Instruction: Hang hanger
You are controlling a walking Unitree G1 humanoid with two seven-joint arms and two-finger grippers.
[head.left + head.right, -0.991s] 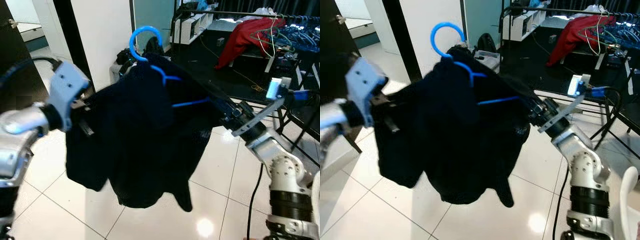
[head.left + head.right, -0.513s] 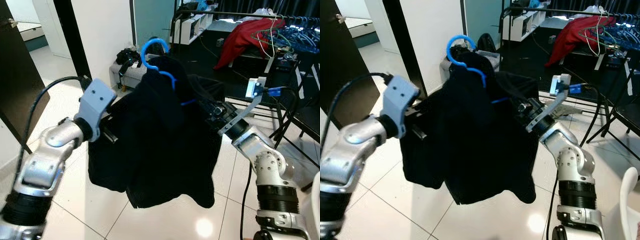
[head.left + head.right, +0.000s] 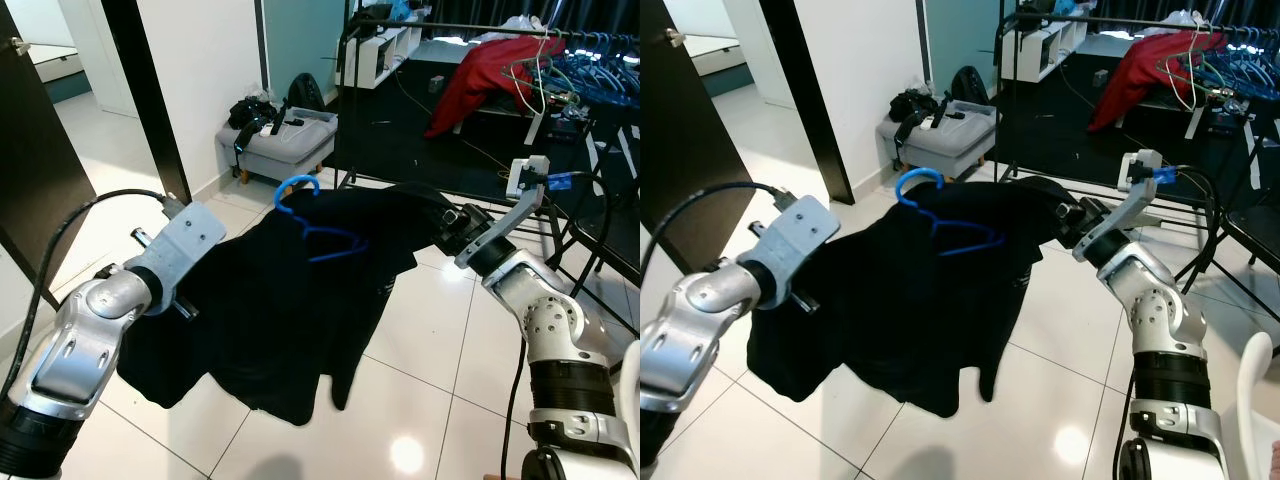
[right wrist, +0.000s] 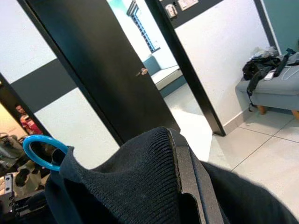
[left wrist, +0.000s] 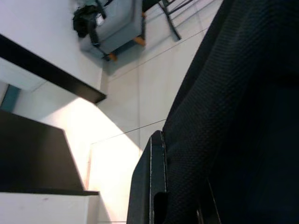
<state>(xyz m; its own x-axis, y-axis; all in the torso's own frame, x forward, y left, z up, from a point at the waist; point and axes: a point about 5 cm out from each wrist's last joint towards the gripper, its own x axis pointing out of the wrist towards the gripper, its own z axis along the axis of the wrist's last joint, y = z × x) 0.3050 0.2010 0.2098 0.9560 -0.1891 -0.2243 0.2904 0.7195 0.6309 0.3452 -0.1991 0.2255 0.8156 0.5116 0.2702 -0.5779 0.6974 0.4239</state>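
two grippers shared the load: the left gripper point(image 3: 183, 300) pinched one side of the black sweater point(image 3: 290, 320), the right gripper point(image 3: 450, 228) pinched the other, so the garment hung stretched between them above the tiled floor point(image 3: 420, 350). the blue hanger point(image 3: 318, 225) sat inside the neck, hook poking up, apparently kept level for carrying to the clothes rack point(image 3: 450, 30) well behind.

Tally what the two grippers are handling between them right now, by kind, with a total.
Black garment: 1, stretched between the left gripper and the right gripper
Blue hanger: 1, in the garment's neck
Total: 2
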